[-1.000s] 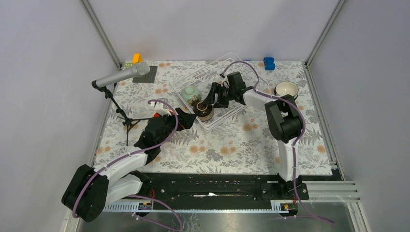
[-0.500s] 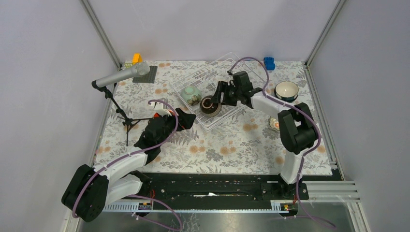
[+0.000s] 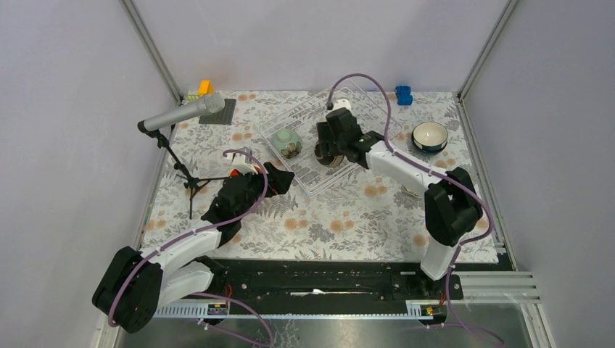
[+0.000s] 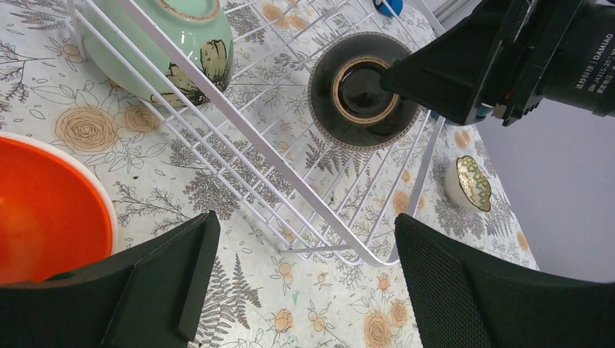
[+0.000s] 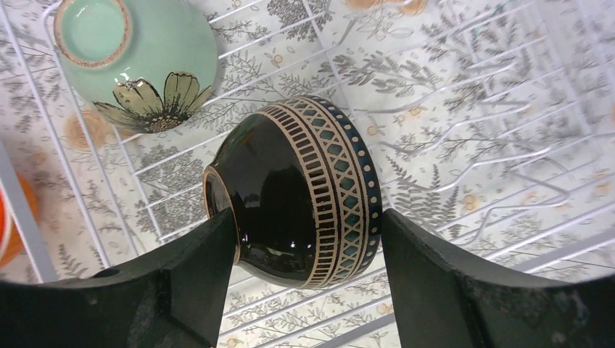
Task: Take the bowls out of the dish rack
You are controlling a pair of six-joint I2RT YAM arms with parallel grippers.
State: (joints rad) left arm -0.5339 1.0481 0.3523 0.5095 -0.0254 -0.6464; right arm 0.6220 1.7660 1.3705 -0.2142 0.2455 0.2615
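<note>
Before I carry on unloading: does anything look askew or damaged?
The dark patterned bowl lies tipped on its side in the dish rack, clamped foot-to-rim in the right gripper. Nothing looks spilled or broken.

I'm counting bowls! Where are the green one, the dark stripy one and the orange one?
green bowl (image 5: 174, 51), right wrist view, its outer side.
dark stripy bowl (image 5: 290, 188), right wrist view, its shiny side.
orange bowl (image 4: 43, 210), left wrist view, its orange surface.

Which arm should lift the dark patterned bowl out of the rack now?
Right. The right gripper has its jaws closed across the dark patterned bowl inside the dish rack. The left gripper hangs open outside the rack, beside an orange bowl.
</note>
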